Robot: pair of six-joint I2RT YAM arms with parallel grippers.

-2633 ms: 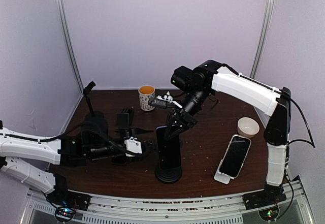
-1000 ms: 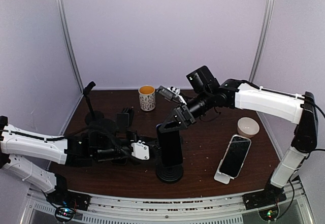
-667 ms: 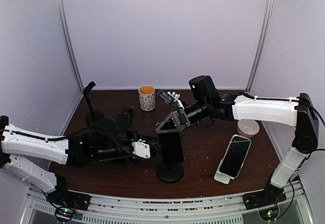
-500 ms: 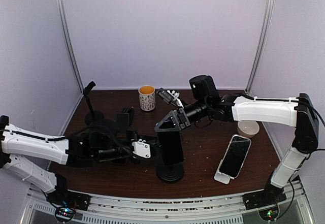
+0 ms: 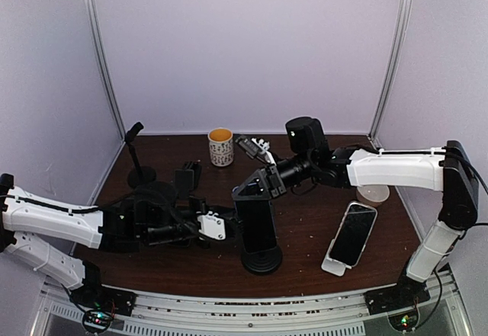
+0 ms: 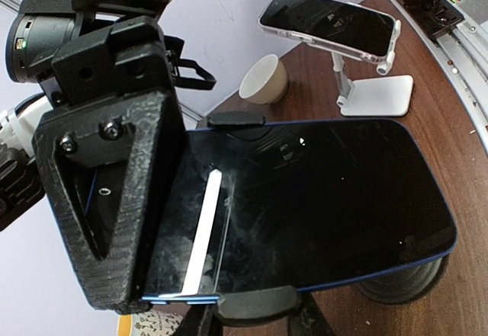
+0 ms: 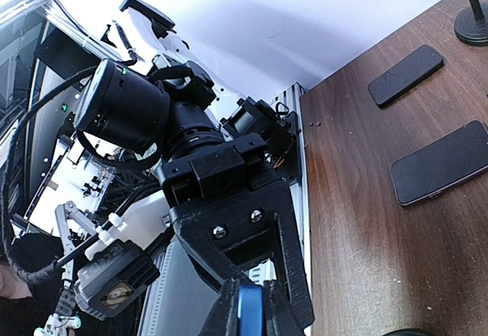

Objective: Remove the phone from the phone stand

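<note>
The left gripper (image 5: 225,225) reaches in from the left beside the phone (image 5: 257,225). Its jaws are together, but the top view is too dark to show what they meet, and its own wrist camera barely shows them. That camera is mostly filled by the phone's dark, blue-edged screen, with the phone stand (image 5: 261,260) showing only as clamp pieces at the screen's edges. The bowl (image 5: 375,193) at the right is partly covered by the right arm, so its inside cannot be read. The mug (image 5: 220,147) at the far side is orange-yellow inside.

The right gripper (image 5: 245,191) has its jaws clamped on the far top edge of the phone; the wrist view shows the blue rim pinched between them. A second ago those jaws stood apart above it. The phone is still seated in its stand near the middle of the desk (image 5: 305,222), and the stand's base sits slightly further right than before.
</note>
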